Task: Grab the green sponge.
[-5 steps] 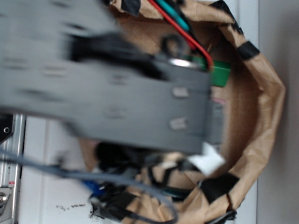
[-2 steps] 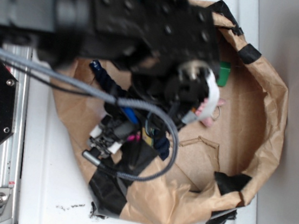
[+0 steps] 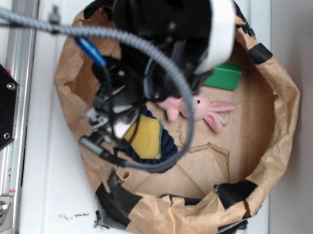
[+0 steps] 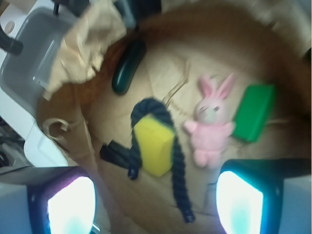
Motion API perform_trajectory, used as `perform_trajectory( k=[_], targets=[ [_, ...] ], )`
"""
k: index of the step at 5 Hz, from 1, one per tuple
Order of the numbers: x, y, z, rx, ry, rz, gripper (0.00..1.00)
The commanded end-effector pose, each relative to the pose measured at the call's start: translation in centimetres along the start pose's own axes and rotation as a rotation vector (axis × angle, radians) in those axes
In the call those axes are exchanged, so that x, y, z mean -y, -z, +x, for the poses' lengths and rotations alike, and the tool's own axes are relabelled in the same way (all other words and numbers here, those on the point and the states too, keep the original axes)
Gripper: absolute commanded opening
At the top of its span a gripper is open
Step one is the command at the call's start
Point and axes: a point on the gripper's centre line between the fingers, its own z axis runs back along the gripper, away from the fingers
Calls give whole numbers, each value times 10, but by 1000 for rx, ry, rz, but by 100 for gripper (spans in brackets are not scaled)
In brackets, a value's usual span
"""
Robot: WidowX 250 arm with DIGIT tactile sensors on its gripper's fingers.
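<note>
The green sponge [image 3: 147,137] [image 4: 153,145] lies on the floor of the brown paper basin with its yellow foam face up, and a dark blue rope [image 4: 178,161] loops around it. In the wrist view my gripper [image 4: 156,207] hangs above the basin, open. Its two glowing fingertips [image 4: 70,204] stand wide apart, nearer the camera than the sponge, with nothing between them. In the exterior view my arm [image 3: 174,22] covers the basin's upper left, just above the sponge.
A pink plush bunny [image 3: 197,108] [image 4: 212,122] lies right of the sponge, with a bright green block [image 3: 224,77] [image 4: 253,112] beyond it. A dark oblong object [image 4: 127,66] rests near the far wall. The crumpled paper rim [image 3: 265,164] rings everything. A grey bin [image 4: 34,53] stands outside.
The arm has swung from across the basin's middle toward its upper left. The sponge, rope and bunny it covered now show.
</note>
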Motion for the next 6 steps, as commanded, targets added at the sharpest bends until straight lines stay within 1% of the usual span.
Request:
perform_trajectory(
  k=[1,2,3,4,5,6],
  targets=[
    [-17,48,16,-58,6,-5,100],
    [-7,71,14,-101,48,-4,100],
    [14,84,8,-132,110,-8,100],
    [23,98,2,-161,119,-1,100],
    [21,118,0,-205,111,-18,100],
    [26,129,-3,-221,126,-28,100]
  ],
)
